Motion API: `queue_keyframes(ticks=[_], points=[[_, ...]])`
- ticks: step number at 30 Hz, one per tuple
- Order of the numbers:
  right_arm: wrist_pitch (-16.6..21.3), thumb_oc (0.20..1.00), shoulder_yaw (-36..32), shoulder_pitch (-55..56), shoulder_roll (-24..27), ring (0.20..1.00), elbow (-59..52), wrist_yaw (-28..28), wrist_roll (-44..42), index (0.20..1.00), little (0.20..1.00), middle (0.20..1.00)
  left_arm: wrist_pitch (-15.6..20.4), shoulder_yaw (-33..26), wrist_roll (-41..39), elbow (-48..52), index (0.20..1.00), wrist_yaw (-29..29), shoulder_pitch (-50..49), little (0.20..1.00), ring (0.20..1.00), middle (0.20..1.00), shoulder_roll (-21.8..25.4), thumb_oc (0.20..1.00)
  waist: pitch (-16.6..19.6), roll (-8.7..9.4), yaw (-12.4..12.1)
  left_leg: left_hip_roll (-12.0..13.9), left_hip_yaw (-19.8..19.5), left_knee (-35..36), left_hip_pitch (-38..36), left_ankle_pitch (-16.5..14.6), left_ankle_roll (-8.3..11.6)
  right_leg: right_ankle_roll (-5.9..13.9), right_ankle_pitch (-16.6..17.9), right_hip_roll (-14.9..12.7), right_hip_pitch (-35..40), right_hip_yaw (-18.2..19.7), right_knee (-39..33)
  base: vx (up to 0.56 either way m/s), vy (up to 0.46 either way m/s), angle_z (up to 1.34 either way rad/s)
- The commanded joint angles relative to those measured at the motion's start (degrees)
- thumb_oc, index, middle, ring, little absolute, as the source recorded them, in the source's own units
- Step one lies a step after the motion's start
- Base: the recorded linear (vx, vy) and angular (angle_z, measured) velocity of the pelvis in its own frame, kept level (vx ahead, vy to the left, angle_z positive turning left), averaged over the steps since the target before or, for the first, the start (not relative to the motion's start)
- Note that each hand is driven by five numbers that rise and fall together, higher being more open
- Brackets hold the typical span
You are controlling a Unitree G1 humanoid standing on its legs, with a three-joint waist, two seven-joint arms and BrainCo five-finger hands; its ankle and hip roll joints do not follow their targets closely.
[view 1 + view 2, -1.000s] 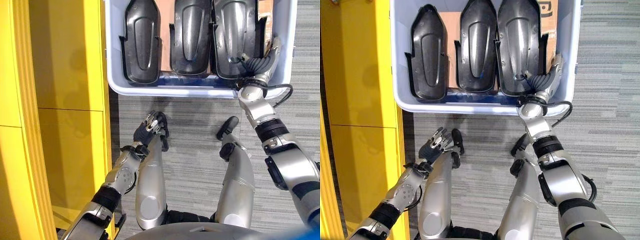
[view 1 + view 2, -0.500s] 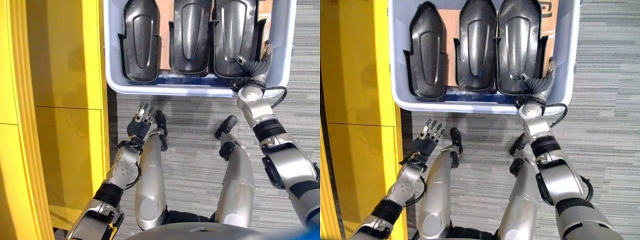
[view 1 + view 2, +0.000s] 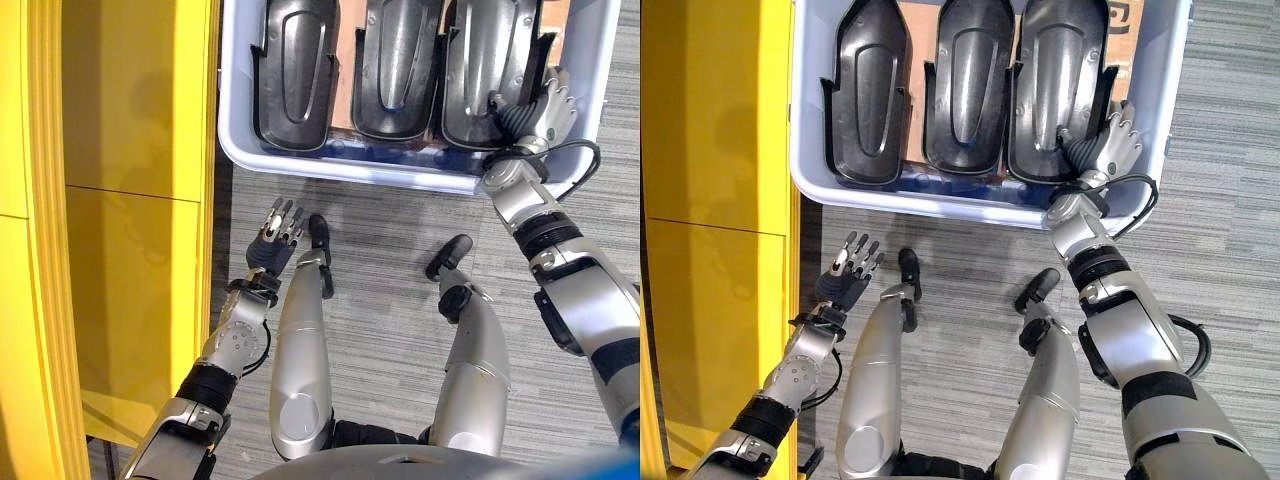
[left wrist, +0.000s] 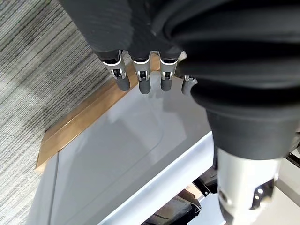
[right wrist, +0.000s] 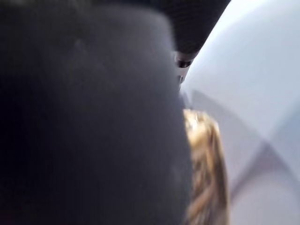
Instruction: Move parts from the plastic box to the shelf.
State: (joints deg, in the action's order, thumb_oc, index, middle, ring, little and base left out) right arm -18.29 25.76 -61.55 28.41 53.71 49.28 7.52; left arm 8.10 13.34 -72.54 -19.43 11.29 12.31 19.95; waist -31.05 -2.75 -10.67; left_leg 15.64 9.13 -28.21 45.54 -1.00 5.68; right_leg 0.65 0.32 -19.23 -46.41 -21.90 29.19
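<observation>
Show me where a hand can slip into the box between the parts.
Crowded: three black parts fill the box side by side. Cardboard shows between the left and middle parts. The strip along the right wall holds the right hand. The left hand hangs over carpet.

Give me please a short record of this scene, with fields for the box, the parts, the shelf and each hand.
box: pale plastic box on the grey carpet, ahead of the robot
parts: three black moulded parts side by side inside the box, brown cardboard beneath
shelf: yellow shelf on the robot's left
left hand: left hand raised over the carpet, short of the box, fingers straight, holding nothing
right hand: right hand inside the box at its right end, beside the rightmost part, fingers spread; a grasp is not visible
</observation>
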Motion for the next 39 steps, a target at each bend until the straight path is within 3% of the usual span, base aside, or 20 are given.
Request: queue_keyframes(ticks=[1,7,11,16,23,26,29,34,39], points=[[-3.82,0.200,0.50,5.01,1.02,0.200,4.43,-1.24,-4.38,0.200,0.200,0.200,1.42,0.91,0.60,1.62,1.000,2.39,-1.62,1.000,1.000,1.000,0.85,1.000,1.25,-2.39,-2.41,-2.71,0.63,2.14,2.36,-0.39,-0.55,5.69,-4.87,-0.12,-1.23,1.76,6.62,0.01,-0.009,0.06],[-3.37,0.200,0.55,5.29,1.10,0.200,6.42,-2.80,-8.77,0.200,0.200,0.200,1.19,0.32,0.32,1.08,1.000,3.07,-1.85,1.000,1.000,1.000,1.32,1.000,1.25,-2.35,-2.73,-2.72,0.32,1.99,2.46,-0.44,-0.61,5.72,-4.94,-0.28,-1.05,1.58,6.78,0.00,0.000,0.00],[1.58,0.200,-0.85,5.92,0.38,0.200,7.13,-5.02,-19.03,0.200,0.200,0.200,0.94,0.09,0.58,1.12,1.000,2.68,-1.64,1.000,1.000,1.000,1.12,1.000,1.25,-2.20,-2.72,-2.75,0.30,1.68,2.54,-0.69,-0.55,5.77,-4.92,-0.38,-1.09,1.62,6.73,0.01,0.002,0.04],[4.12,0.200,-2.05,6.52,-0.04,0.200,7.87,-8.18,-20.34,0.200,0.200,0.200,0.56,-0.44,0.53,0.63,1.000,2.67,-1.47,1.000,1.000,1.000,0.69,1.000,1.25,-2.09,-2.62,-2.75,0.15,1.06,2.95,-1.01,-0.48,5.69,-5.10,-0.38,-1.53,1.77,7.10,0.00,0.003,0.02],[11.07,0.200,-3.44,7.88,-0.53,0.200,6.85,-2.31,-19.85,0.200,0.200,0.200,1.05,-0.50,0.76,-0.55,1.000,3.28,-1.48,1.000,1.000,1.000,-0.16,1.000,1.25,-2.21,-2.15,-2.90,0.22,0.70,2.79,-1.26,-0.62,5.58,-5.35,0.09,-1.65,2.56,7.45,0.00,0.000,0.00],[18.68,0.200,-5.37,8.42,-0.51,0.200,3.53,3.67,-18.06,0.200,0.200,0.200,1.69,-0.07,1.15,-0.39,1.000,3.43,-2.17,1.000,1.000,1.000,-0.49,1.000,1.25,-2.32,-1.80,-3.20,0.49,1.56,1.05,-1.15,-0.71,5.62,-5.30,0.75,-0.33,3.07,6.85,0.01,0.002,-0.02],[22.31,0.200,-7.45,9.18,-0.38,0.200,1.53,4.67,-17.33,0.200,0.200,0.200,1.69,-0.23,1.37,-0.36,1.000,2.85,-2.72,1.000,1.000,1.000,-0.48,1.000,1.25,-2.21,-1.59,-3.20,0.87,2.32,-0.94,-1.18,-0.68,5.77,-5.39,1.01,1.34,3.22,6.23,0.02,-0.001,-0.02],[25.48,0.200,-11.63,12.09,0.65,0.200,-3.69,5.63,-17.40,0.200,0.200,0.200,2.10,-1.71,0.94,-0.80,1.000,4.31,-5.10,1.000,1.000,1.000,-1.27,1.000,1.25,-1.59,-1.00,-2.75,2.35,4.10,-6.91,-1.43,-0.63,6.01,-6.18,1.32,6.40,3.31,5.06,0.03,0.003,-0.05],[25.75,0.200,-16.26,14.41,2.58,0.200,-9.18,4.48,-15.75,0.200,0.200,0.200,1.18,-3.26,1.83,0.36,1.000,5.42,-7.34,1.000,1.000,1.000,-0.85,1.000,1.25,-0.80,-0.30,-2.34,4.07,6.54,-13.92,-1.49,-0.54,6.40,-6.41,1.83,12.36,3.66,2.61,0.04,0.002,-0.13]])
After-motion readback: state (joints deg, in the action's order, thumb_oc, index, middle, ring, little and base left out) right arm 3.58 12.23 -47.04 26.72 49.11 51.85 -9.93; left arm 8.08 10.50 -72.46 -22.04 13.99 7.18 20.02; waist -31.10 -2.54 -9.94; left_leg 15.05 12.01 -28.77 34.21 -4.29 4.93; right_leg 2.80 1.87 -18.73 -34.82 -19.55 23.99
